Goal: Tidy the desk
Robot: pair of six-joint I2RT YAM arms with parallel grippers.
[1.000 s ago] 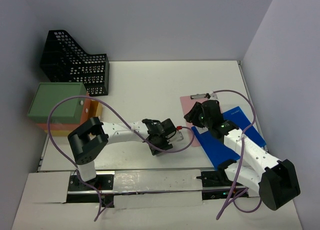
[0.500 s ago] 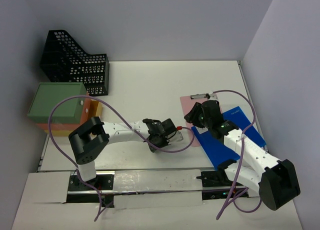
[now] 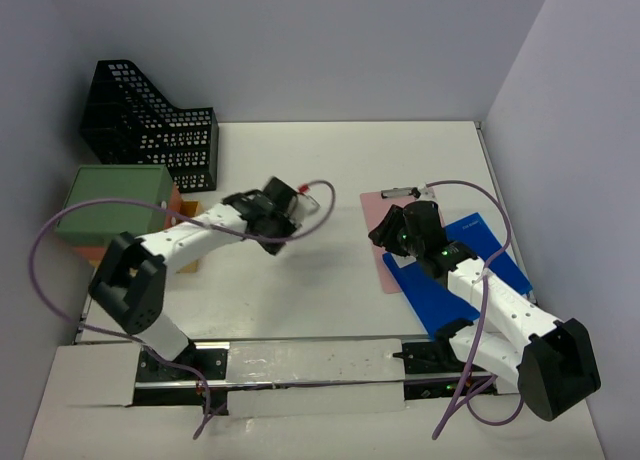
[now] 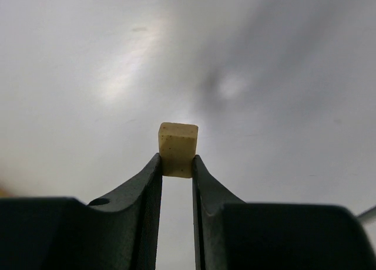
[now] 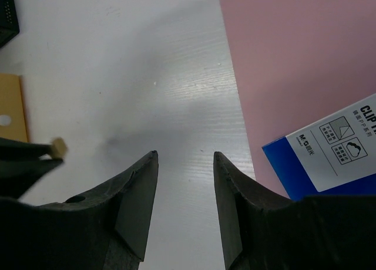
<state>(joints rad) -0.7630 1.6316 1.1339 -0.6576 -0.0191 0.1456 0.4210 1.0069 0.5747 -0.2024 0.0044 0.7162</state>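
The desk (image 3: 330, 160) is a white tabletop. My left gripper (image 3: 290, 206) is raised over its left middle and is shut on a small cream block (image 4: 177, 147), pinched between the fingertips. The block also shows in the right wrist view (image 5: 57, 147), at the tip of the left gripper's fingers. My right gripper (image 3: 385, 232) is open and empty, low over the left edge of a pink clipboard (image 3: 372, 206). In the right wrist view the right gripper (image 5: 185, 155) hangs over bare desk, with the clipboard (image 5: 294, 64) to its right.
A blue stationery pack (image 3: 450, 290) lies on the clipboard's near right part. A black mesh file holder (image 3: 150, 130) stands at the back left. A green box (image 3: 110, 202) sits on an orange and pink stack at the left edge. Lavender walls close in three sides.
My left arm has swung from the front middle of the desk up and to the back left, carrying the cream block. Its purple cable moved with it. The right arm has not moved.
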